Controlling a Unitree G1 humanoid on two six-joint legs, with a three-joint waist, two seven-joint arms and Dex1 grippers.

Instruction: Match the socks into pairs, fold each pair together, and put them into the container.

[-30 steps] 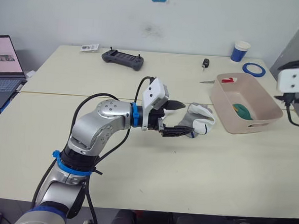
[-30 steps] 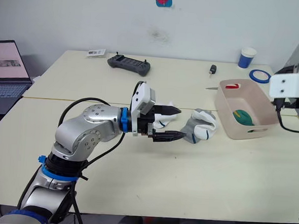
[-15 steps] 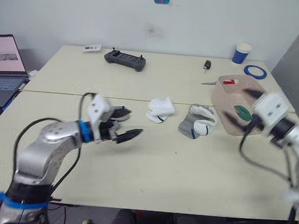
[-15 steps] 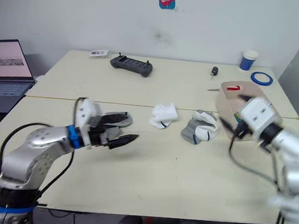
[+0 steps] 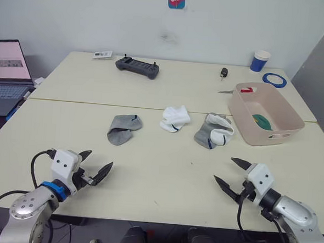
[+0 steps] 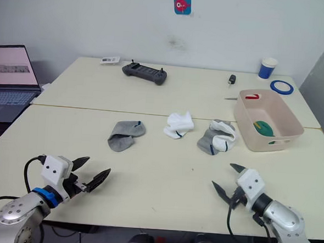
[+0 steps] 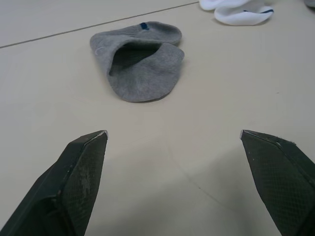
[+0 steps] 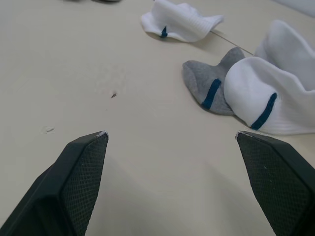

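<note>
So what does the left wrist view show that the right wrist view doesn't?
Left wrist view: a lone grey sock lying apart, straight ahead of the open left gripper. Right wrist view: another grey sock touching and partly under a white sock, ahead of the open right gripper. Shared: a second white sock, lying by itself, and the bare table.

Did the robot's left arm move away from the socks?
Yes. A second ago the left gripper reached out by the grey-and-white sock heap; now it sits open at the table's near edge, far from it.
</note>
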